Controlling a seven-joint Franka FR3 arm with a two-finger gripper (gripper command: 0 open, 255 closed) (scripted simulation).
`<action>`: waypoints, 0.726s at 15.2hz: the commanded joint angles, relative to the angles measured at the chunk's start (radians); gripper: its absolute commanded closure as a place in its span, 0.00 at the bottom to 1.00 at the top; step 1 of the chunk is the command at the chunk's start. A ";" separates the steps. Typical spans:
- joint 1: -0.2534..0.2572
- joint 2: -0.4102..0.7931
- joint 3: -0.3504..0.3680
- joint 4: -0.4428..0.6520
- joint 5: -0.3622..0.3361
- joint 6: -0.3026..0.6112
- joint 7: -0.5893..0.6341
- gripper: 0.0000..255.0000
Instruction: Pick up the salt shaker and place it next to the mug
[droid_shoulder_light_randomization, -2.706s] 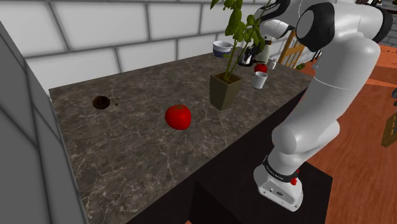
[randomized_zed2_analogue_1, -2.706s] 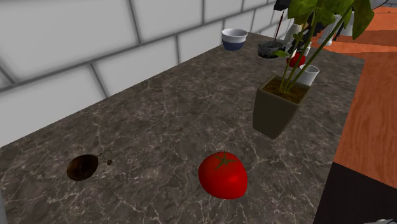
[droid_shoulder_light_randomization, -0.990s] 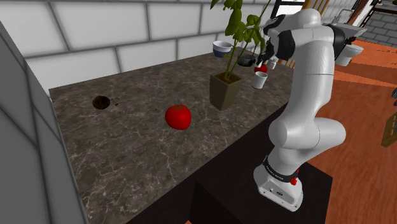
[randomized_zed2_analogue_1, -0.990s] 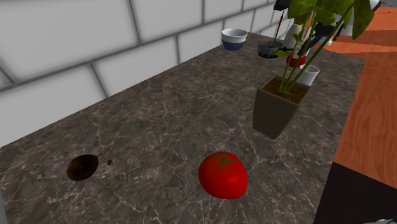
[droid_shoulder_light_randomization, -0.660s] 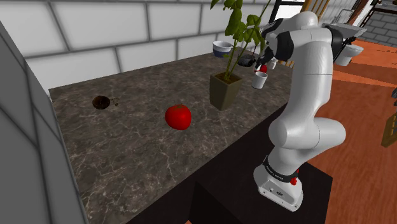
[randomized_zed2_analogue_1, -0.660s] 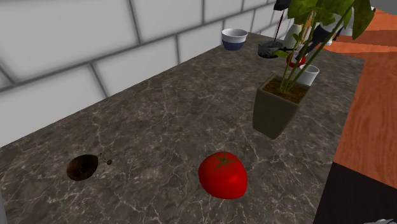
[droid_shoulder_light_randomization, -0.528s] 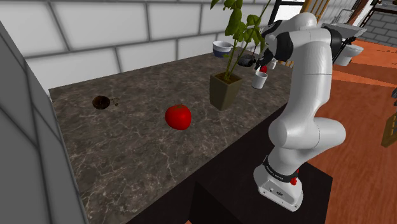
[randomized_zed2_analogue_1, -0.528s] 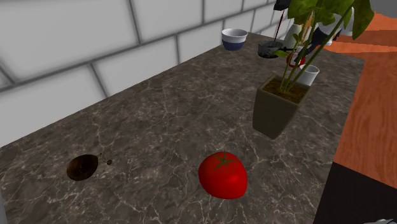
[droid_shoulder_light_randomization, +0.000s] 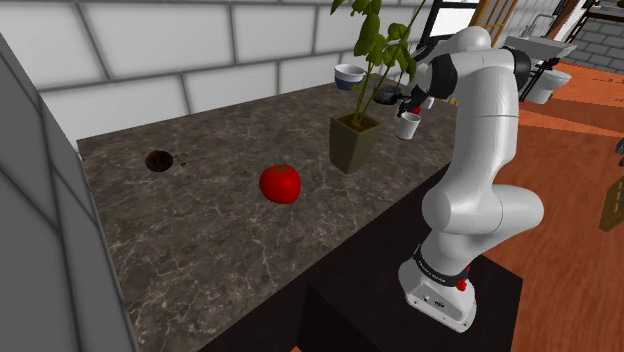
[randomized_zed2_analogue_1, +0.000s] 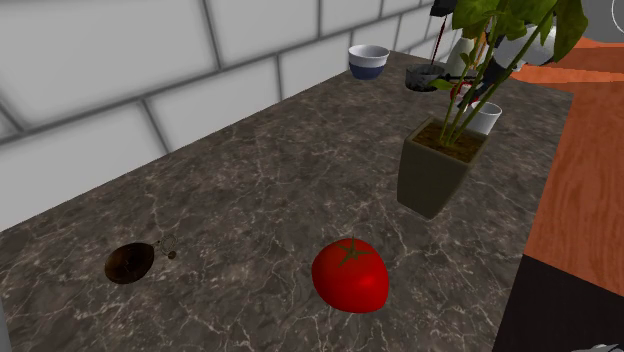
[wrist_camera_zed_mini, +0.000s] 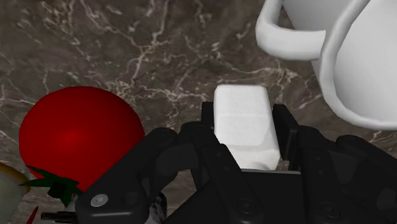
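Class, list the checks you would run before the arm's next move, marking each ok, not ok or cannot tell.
1. Salt shaker sits inside the gripper: ok.
2. Both fingers touch its sides: ok.
3. Mug stands close beside the shaker: ok.
4. Bare counter near the mug for set-down: ok.
5. Red tomato apart from the shaker: ok.
6. Shaker lifted off the counter: cannot tell.

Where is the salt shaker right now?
In the wrist view, the white salt shaker is clasped in the pincer, between the white mug and a red tomato.
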 joint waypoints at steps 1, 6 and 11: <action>-0.004 0.013 0.006 -0.007 0.010 0.019 -0.012 1.00; -0.006 0.023 0.010 -0.012 0.017 0.032 -0.019 1.00; -0.006 0.023 0.010 -0.012 0.017 0.032 -0.019 0.00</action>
